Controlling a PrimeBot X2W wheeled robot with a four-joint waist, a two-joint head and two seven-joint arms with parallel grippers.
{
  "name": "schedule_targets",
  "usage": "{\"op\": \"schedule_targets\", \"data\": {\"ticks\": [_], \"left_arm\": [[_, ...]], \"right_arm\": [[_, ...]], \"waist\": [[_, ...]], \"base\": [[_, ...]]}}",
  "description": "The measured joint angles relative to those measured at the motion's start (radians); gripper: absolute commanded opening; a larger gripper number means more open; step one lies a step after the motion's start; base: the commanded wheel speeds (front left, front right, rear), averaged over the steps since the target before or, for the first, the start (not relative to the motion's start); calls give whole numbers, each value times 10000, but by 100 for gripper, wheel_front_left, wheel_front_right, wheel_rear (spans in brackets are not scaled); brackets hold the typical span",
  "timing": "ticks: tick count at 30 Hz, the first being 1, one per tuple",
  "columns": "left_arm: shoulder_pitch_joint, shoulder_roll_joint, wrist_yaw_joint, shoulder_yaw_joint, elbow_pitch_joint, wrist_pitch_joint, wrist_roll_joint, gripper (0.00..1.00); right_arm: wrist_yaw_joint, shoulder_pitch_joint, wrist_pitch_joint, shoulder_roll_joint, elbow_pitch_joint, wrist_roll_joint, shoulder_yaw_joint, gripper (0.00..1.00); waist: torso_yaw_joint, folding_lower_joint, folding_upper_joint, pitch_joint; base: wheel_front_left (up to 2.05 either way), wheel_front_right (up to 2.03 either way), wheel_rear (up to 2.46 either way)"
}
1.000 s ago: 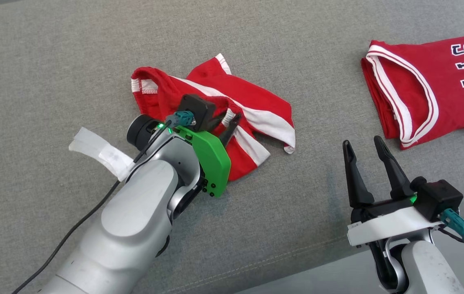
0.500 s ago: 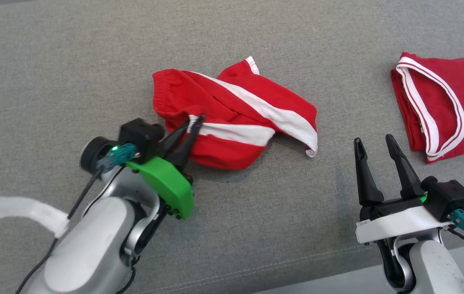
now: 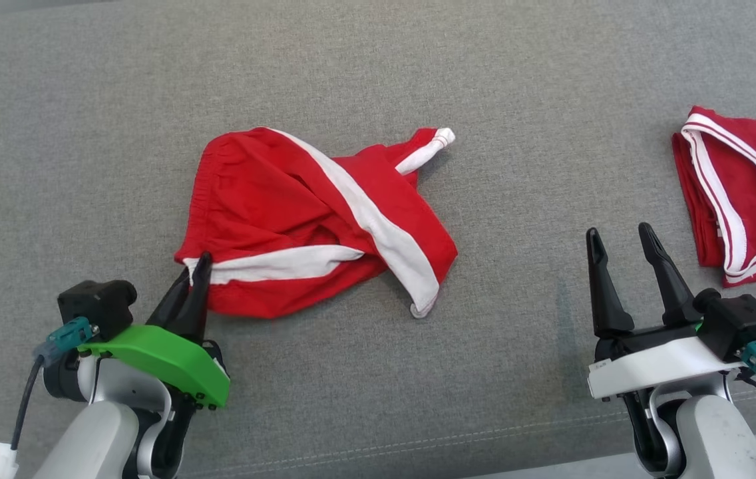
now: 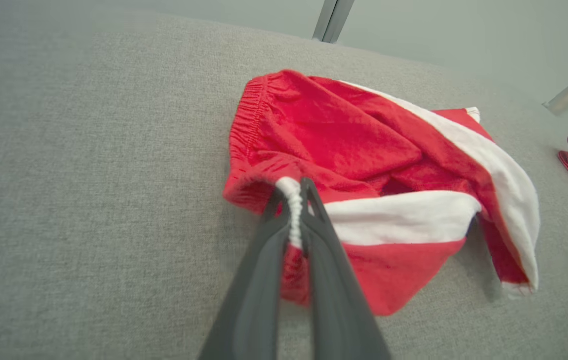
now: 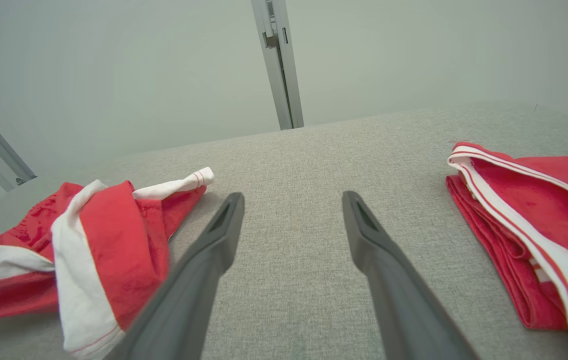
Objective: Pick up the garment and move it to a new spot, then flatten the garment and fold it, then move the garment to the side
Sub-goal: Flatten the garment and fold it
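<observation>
The garment (image 3: 298, 219) is a pair of red shorts with white side stripes, lying crumpled on the grey cushion left of centre in the head view. My left gripper (image 3: 199, 264) is shut on its near-left waistband corner; the left wrist view shows the white elastic edge pinched between the two fingers (image 4: 294, 210). The shorts (image 4: 379, 200) spread away to the right of that grip. My right gripper (image 3: 617, 238) stands open at the lower right, apart from the shorts (image 5: 99, 250), with bare cushion between its fingers (image 5: 291, 200).
A second red garment with white trim (image 3: 741, 196) lies folded at the right edge of the grey cushion (image 3: 85, 133), also seen as a folded red top (image 5: 529, 220) in the right wrist view. The cushion's front seam (image 3: 418, 446) runs near the bottom. Pale wall and metal posts (image 5: 279, 65) stand behind.
My left gripper closed on the shorts' waistband corner and drew it toward the lower left, stretching the shorts out. The head camera shifted too. The right gripper stayed open.
</observation>
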Motion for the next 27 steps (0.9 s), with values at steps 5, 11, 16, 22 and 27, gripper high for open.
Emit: {"op": "schedule_targets", "data": {"ticks": [5,11,16,22,27], "left_arm": [[179,-293,-69,67,773,-345,-163,100],[453,-449,487,477,957,-1254,-48,100],[499,-514,709,848,410,-2088,159,100],[236,-665,625,1302,-307,-2500,539,100],[247,-755,723,1526,-393,-2573,1099,100]], "right_arm": [[0,10,98,0,-46,-56,4,100],[0,161,121,-4,-148,-113,-140,100],[0,221,123,-4,-265,-249,-222,100],[0,212,140,-12,-395,-418,-167,100],[0,215,169,-10,-359,-428,17,100]], "waist": [[9,0,0,-166],[-49,0,0,-423],[-34,0,0,-697],[35,-1,0,-983],[56,-1,0,-1225]], "base": [[0,0,0],[0,0,0],[0,0,0],[0,0,0],[0,0,0]]}}
